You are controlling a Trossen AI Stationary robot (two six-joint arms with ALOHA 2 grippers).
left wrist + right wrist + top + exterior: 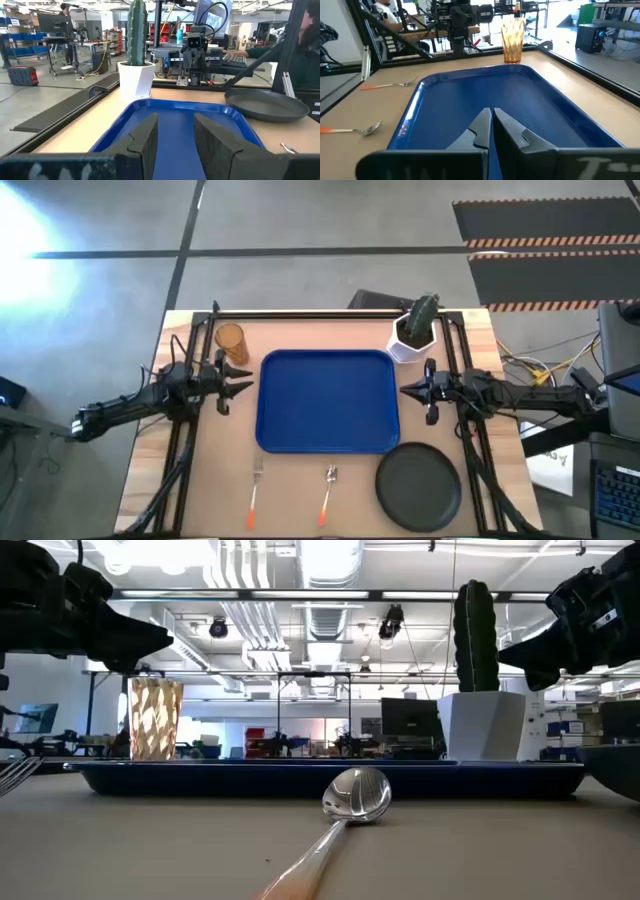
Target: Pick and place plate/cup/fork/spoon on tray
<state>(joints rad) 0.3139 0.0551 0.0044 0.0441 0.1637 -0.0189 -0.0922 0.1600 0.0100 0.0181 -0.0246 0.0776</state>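
Left arm reaches in from the left side, its gripper (243, 387) pointing inward, fingers (145, 137) parted with nothing between them. Right arm mirrors it from the right side, its gripper (408, 389) pointing inward, fingers (481, 127) pressed together, empty.

No text, label or number can be read on anything here.

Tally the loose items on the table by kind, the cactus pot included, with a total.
Blue rectangular plastic tray: 1
Round matte black plate: 1
Translucent amber plastic cup: 1
Metal fork with orange handle: 1
Metal spoon with orange handle: 1
White pot with green cactus: 1
Total: 6
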